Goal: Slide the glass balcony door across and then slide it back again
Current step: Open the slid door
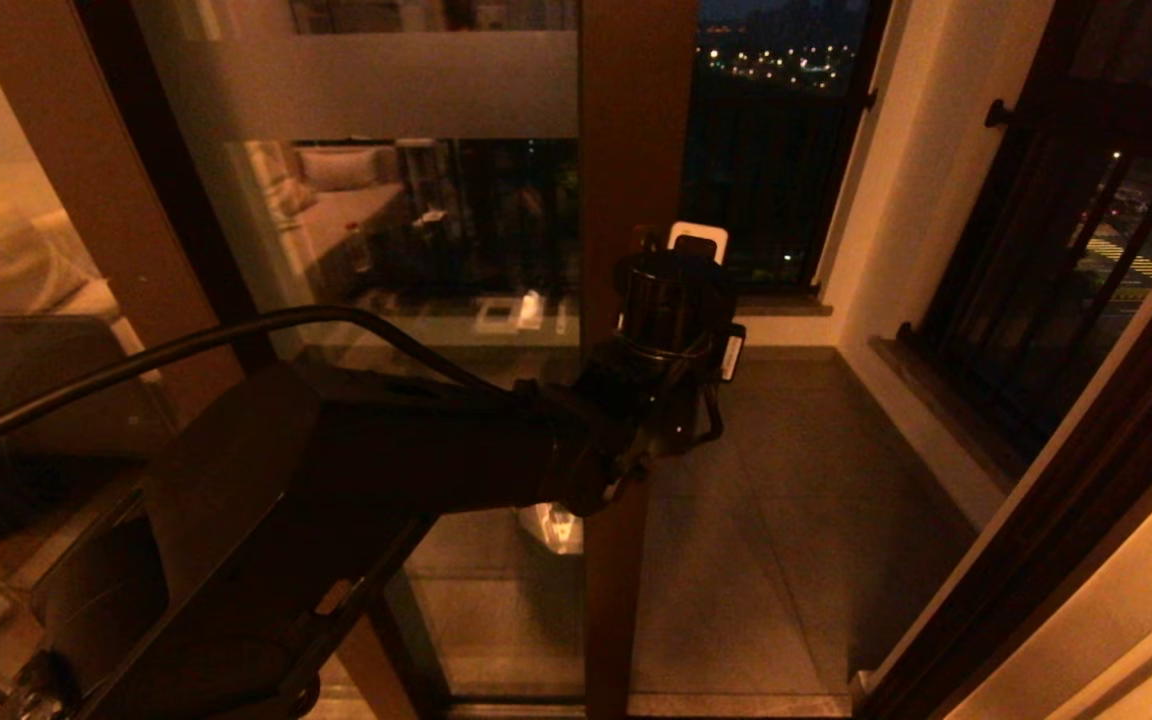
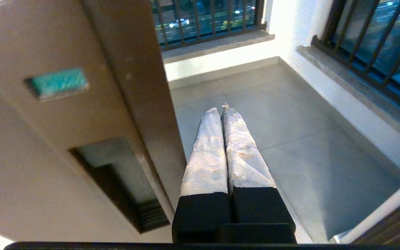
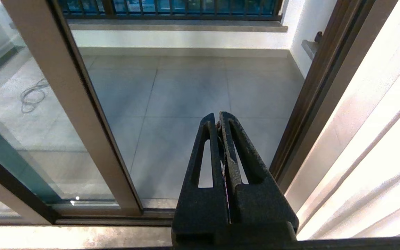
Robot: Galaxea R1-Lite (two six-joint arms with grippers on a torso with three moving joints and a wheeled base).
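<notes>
The glass balcony door fills the left half of the head view, with a frosted band across its top and a reddish-brown stile at mid-picture. My left arm's wrist is raised in front of that stile. In the left wrist view my left gripper is shut on nothing. It lies along the stile's open-side edge, just past the recessed handle slot; I cannot tell whether it touches. My right gripper hangs low, shut and empty, between the door's stile and the door jamb.
Right of the stile the doorway stands open onto the grey-tiled balcony floor. Black-barred railing windows line the balcony's far and right sides. The dark fixed frame bounds the opening on the right. A cable lies on the floor behind the glass.
</notes>
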